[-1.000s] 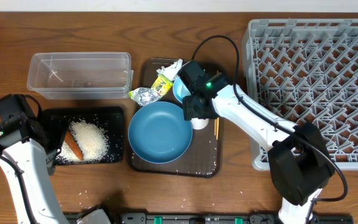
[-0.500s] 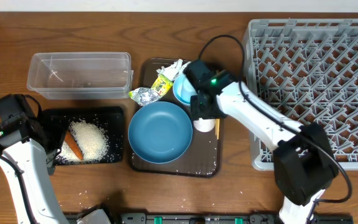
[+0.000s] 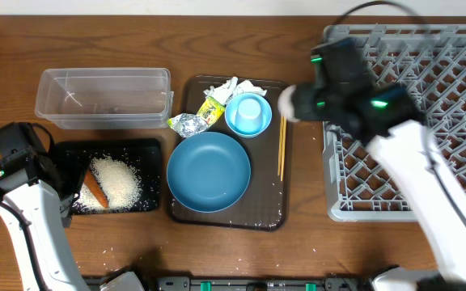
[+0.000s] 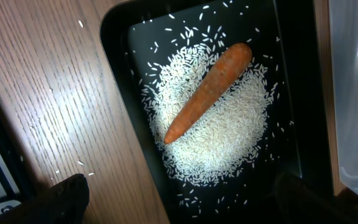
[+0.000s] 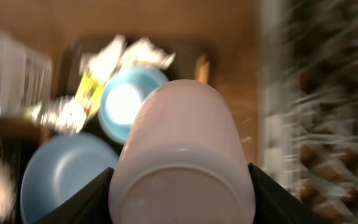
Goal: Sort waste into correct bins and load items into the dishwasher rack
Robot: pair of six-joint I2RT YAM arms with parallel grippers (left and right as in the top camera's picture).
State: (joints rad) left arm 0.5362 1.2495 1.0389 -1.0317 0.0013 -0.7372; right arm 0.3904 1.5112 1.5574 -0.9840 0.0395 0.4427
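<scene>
My right gripper point(image 3: 299, 103) is shut on a small white cup point(image 5: 182, 155) and holds it in the air between the brown serving tray and the grey dishwasher rack point(image 3: 427, 121); the cup is a blur in the overhead view point(image 3: 284, 103). The light blue cup point(image 3: 247, 115), dark blue bowl point(image 3: 209, 171) and chopsticks point(image 3: 281, 147) lie on the serving tray, with foil point(image 3: 186, 124), yellow-green wrapper point(image 3: 210, 109) and tissue point(image 3: 229, 86). My left gripper point(image 4: 185, 199) is open above the black tray point(image 4: 120, 74), which holds rice point(image 4: 222, 134) and a carrot point(image 4: 207, 93).
The clear tub point(image 3: 103, 97) stands behind the black tray point(image 3: 148, 145) at the left. The brown serving tray point(image 3: 267, 212) sits in the middle. Loose rice grains lie on the wooden table in front of the trays. My left arm point(image 3: 19, 162) is at the left edge.
My right gripper has lifted the white cup off the serving tray and swung it right, toward the rack. The left arm has not moved.
</scene>
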